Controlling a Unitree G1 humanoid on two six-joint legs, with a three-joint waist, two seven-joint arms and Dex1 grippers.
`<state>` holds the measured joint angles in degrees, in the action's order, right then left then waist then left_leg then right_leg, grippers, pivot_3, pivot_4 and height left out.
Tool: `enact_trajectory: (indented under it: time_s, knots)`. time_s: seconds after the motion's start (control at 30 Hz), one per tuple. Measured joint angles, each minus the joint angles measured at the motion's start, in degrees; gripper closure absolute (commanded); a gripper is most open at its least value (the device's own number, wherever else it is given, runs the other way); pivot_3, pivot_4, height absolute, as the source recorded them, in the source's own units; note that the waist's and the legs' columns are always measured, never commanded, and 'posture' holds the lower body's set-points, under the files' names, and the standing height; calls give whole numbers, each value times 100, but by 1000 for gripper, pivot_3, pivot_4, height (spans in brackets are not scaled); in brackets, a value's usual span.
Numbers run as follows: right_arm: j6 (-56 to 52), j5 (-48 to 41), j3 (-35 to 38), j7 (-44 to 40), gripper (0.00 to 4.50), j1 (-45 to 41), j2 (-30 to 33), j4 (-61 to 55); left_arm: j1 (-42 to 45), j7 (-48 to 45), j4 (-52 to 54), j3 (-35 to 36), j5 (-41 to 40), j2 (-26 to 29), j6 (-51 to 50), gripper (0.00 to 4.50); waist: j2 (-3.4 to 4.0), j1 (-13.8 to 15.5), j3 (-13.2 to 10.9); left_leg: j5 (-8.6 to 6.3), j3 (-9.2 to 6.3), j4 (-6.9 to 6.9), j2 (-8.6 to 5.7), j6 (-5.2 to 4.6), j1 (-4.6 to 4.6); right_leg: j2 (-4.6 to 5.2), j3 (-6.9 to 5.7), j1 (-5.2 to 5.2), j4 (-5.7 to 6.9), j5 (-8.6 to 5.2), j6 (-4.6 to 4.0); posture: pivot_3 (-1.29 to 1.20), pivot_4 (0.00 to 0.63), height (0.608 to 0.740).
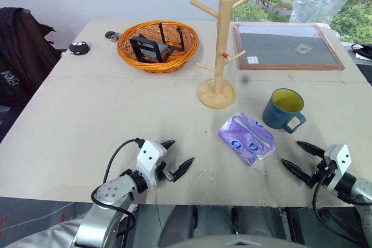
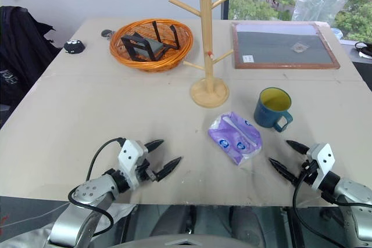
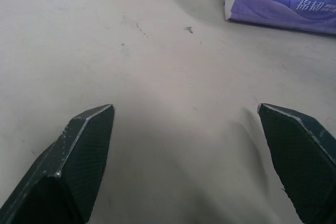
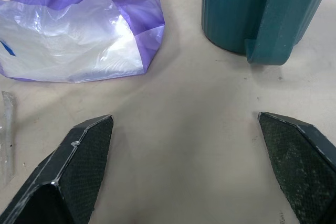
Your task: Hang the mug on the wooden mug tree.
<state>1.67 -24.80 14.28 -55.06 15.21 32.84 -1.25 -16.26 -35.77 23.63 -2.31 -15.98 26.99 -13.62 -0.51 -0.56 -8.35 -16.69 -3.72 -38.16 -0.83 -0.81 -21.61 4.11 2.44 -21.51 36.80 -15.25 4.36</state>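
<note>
A teal-blue mug (image 1: 283,110) with a yellow inside stands upright on the table, right of centre, its loop handle toward the front right. The wooden mug tree (image 1: 219,50) stands behind and to the left of it, all its pegs bare. My right gripper (image 1: 301,158) hovers open near the front edge, just in front of the mug; in the right wrist view the mug (image 4: 252,9) sits a short way beyond its fingertips. My left gripper (image 1: 176,158) is open low over the front left of the table, holding nothing.
A purple tissue pack (image 1: 246,138) lies between the two grippers, left of the mug. An orange wicker basket (image 1: 157,45) with black items stands at the back left. A wood-framed board (image 1: 286,47) lies at the back right. A small black object (image 1: 79,47) rests far left.
</note>
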Motion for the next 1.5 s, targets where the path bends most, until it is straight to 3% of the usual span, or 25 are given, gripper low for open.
enact_trajectory:
  time_s: [0.9,1.1,1.2,1.33,1.5]
  knots:
    - [46,-7,52,8,35,65,67,19,150,-419,-224,103,-135,97,107,0,2,8,1,0,0,0,0,0,-1,0,-1,0,0,0,0,0,150,740]
    - [-540,-539,226,80,35,911,294,-1776,435,-1284,-427,179,-528,557,139,0,6,0,-1,0,-3,-1,1,0,-6,0,-2,-2,-1,0,0,0,150,740]
    - [-1044,-823,232,334,35,946,456,-2765,686,-1846,-463,220,-898,853,35,0,-12,-12,2,0,-6,-4,2,0,-10,-2,-5,-7,2,0,0,0,150,740]
    - [-1604,-818,-76,935,35,273,500,-3565,1020,-2541,-458,309,-1296,1207,15,0,-21,-29,6,0,-4,-5,2,0,-6,-4,-5,-5,2,0,0,0,150,740]
    - [-2085,-184,-1022,1512,35,-498,393,-3513,1061,-3020,-330,451,-1582,1433,22,0,-18,3,-3,0,-9,-4,-2,1,-17,-2,-10,-13,-6,-1,0,0,150,740]
